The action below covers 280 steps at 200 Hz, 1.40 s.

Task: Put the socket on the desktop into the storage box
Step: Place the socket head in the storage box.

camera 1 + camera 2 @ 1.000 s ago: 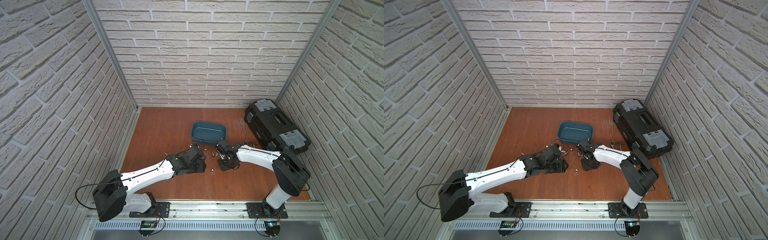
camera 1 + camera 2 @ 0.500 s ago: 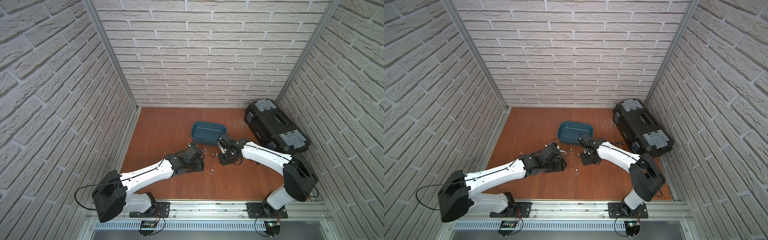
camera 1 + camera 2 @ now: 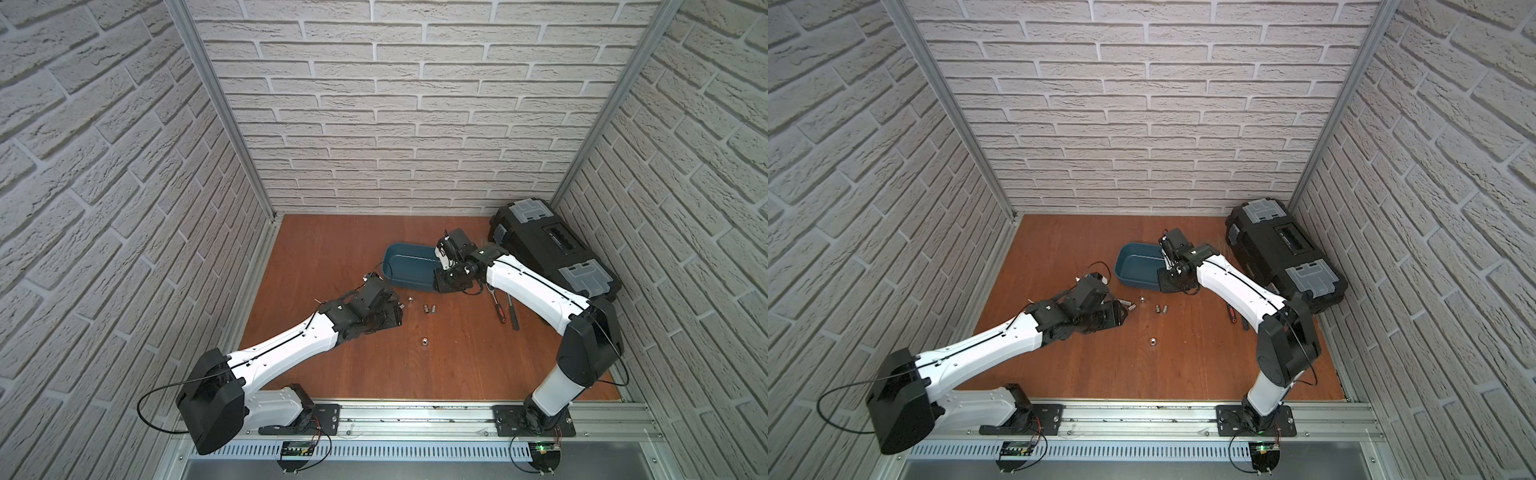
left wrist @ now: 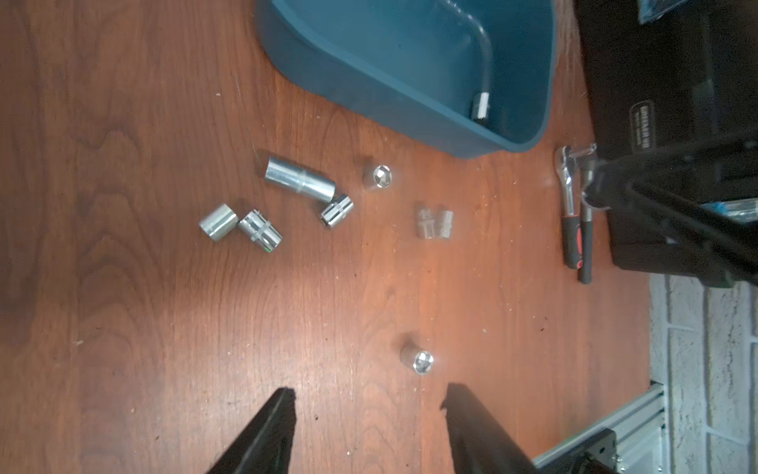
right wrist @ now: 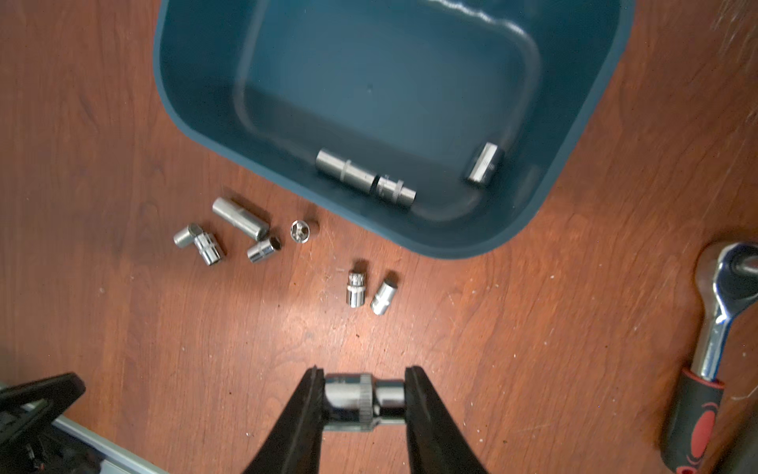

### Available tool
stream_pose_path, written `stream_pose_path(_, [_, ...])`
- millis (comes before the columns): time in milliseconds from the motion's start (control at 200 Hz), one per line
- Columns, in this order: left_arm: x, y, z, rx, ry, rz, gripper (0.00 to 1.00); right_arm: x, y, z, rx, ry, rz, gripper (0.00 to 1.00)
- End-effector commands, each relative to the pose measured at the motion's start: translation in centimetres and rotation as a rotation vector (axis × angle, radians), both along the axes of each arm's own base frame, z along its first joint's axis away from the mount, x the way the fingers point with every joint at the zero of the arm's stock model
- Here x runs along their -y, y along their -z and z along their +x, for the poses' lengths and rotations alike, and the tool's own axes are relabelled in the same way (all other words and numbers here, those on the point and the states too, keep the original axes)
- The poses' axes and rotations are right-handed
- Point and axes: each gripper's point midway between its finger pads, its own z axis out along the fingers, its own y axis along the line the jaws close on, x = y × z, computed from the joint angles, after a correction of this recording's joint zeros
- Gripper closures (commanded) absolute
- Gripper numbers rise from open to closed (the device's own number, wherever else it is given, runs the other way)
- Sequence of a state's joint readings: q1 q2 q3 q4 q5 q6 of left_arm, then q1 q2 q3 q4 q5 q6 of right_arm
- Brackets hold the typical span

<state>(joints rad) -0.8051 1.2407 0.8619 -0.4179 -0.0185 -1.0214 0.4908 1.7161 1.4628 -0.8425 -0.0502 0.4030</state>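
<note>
My right gripper [image 5: 364, 394] is shut on a chrome socket [image 5: 348, 400], gripped end to end and held above the desktop [image 3: 332, 249], just short of the near rim of the teal storage box [image 5: 197, 82]. Three sockets lie inside the box, among them a long one [image 5: 348, 170]. Several more sockets lie loose on the wood beside the box [image 5: 242, 219]. My left gripper [image 4: 369, 404] hangs open and empty over the desktop. An upright socket [image 4: 420, 361] stands just ahead of its fingertips. In both top views the box [image 3: 409, 266] [image 3: 1138, 266] sits mid-table.
A black toolbox [image 3: 548, 249] with grey latches fills the back right corner. A ratchet handle [image 5: 722, 307] and a second tool [image 3: 513, 316] lie between the toolbox and the sockets. Brick walls close in three sides; a metal rail [image 3: 415, 415] runs along the front.
My right gripper has lifted off the desktop with the socket and moved toward the storage box. My left gripper's jaws have spread wider and the arm has shifted slightly.
</note>
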Motion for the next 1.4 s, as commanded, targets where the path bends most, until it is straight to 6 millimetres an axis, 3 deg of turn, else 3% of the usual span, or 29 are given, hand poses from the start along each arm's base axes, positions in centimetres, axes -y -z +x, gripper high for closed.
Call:
stream_pose_path(0, [0.9, -2.1, 1.3, 0.05, 0.013, -0.058, 0.37, -0.1, 0.1, 1.4, -0.02, 0.007, 0.0, 0.64])
stream_pose_path(310, [1.9, -1.8, 2.9, 0.034, 0.022, -0.089, 0.37, -0.2, 2.2, 6.0, -0.054, 0.068, 0.004, 0.64])
stream_pose_path(365, [2.1, -1.6, 3.1, 0.03, 0.023, -0.088, 0.37, -0.2, 3.9, 6.6, -0.086, 0.071, -0.012, 0.64])
stream_pose_path(770, [2.8, -1.0, 3.4, 0.008, 0.028, -0.091, 0.37, 1.2, 8.4, 8.7, -0.157, 0.123, -0.073, 0.63])
stream_pose_path(980, [2.5, -0.9, 3.2, 0.006, 0.021, -0.089, 0.37, 1.4, 8.5, 8.8, -0.162, 0.129, -0.081, 0.58])
stream_pose_path(1130, [2.3, -0.8, 3.1, 0.007, 0.016, -0.089, 0.37, 1.5, 7.5, 8.9, -0.145, 0.133, -0.078, 0.52])
stream_pose_path(1395, [1.6, -0.9, 2.9, 0.014, 0.004, -0.074, 0.37, 1.5, 5.6, 8.5, -0.107, 0.133, -0.058, 0.52])
